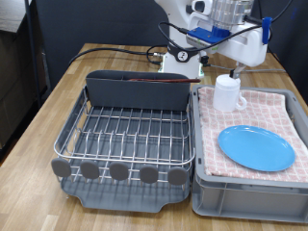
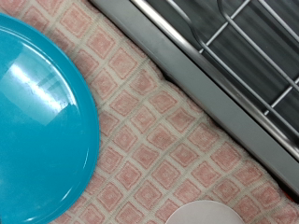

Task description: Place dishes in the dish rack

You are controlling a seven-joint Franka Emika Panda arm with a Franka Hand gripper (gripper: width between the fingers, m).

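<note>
The light-blue plate (image 1: 256, 147) lies flat on the pink checked cloth in the grey bin. The white mug (image 1: 227, 92) stands upside down on the cloth at the bin's far corner, beside the dish rack (image 1: 120, 135). My gripper (image 1: 237, 65) hangs just above the mug and holds nothing that I can see. A pair of brown chopsticks (image 1: 159, 83) lies in the rack's tall back compartment. In the wrist view, the plate (image 2: 37, 121), the mug's base (image 2: 201, 215) and the rack's wires (image 2: 245, 47) show. My fingers do not show there.
The grey bin (image 1: 245, 188) lined with pink checked cloth (image 1: 226, 144) stands on the exterior view's right, touching the rack. Both sit on a wooden table (image 1: 29, 135). The robot base (image 1: 183, 58) and cables are behind the rack.
</note>
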